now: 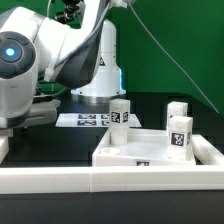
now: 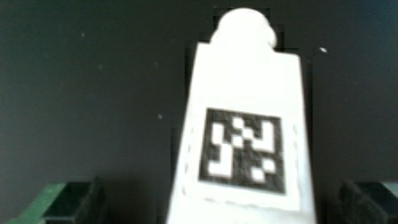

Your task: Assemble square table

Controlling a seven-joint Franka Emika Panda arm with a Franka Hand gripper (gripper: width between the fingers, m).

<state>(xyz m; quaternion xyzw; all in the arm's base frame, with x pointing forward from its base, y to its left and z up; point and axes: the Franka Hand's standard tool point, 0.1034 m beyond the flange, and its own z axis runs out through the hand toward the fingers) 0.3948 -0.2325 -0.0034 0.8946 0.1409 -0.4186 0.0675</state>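
No readable writing anywhere, only black-and-white square tags: on each blocky white leg point(image 1: 120, 113), a strip on the marker board point(image 1: 85, 120). The white plastic tabletop point(image 1: 115, 152), rimmed face up, lies on the black worktop point(image 1: 50, 140) with three legs point(image 1: 179, 135) standing on it. In the wrist view the claw point(image 2: 222, 205) gapes wide, holding nothing, its green fingertips point(image 2: 63, 200) cut off and blurred, flanking a leg point(image 2: 240, 110) with a rounded peg

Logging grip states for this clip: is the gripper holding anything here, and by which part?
Nothing is held. The gripper is open, its fingers standing apart on either side of a white table leg without touching it.
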